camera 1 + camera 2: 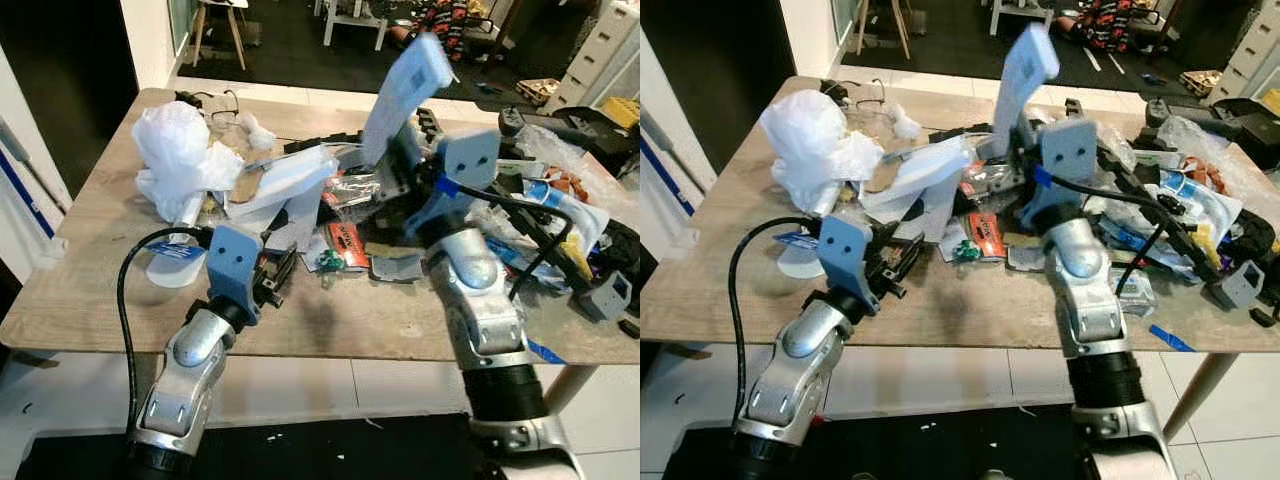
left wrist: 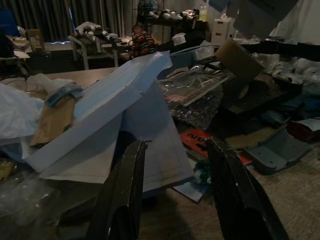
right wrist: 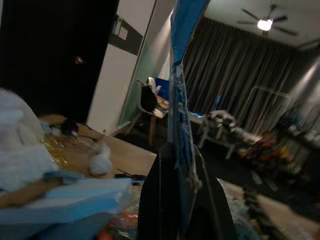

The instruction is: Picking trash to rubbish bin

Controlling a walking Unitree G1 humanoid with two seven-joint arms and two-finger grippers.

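Observation:
My right gripper (image 1: pixel 400 160) is shut on a flat pale-blue packet (image 1: pixel 405 90) and holds it upright above the cluttered middle of the wooden table (image 1: pixel 90 270). In the right wrist view the packet (image 3: pixel 181 70) stands on edge between the two black fingers (image 3: pixel 157 200). My left gripper (image 1: pixel 282 272) is open and low over the table near its front edge, pointing at a pile of light-blue sheets and envelopes (image 2: pixel 115 110). Nothing lies between its fingers (image 2: pixel 125 195). A red-and-black wrapper (image 1: pixel 347 245) lies flat just beyond them.
A crumpled white plastic bag (image 1: pixel 180 150) sits at the table's left. Black gear, cables and plastic wrappers (image 1: pixel 560 210) crowd the right half. A grey box (image 1: pixel 605 297) lies near the right edge. Chairs and furniture stand on the dark floor beyond the table.

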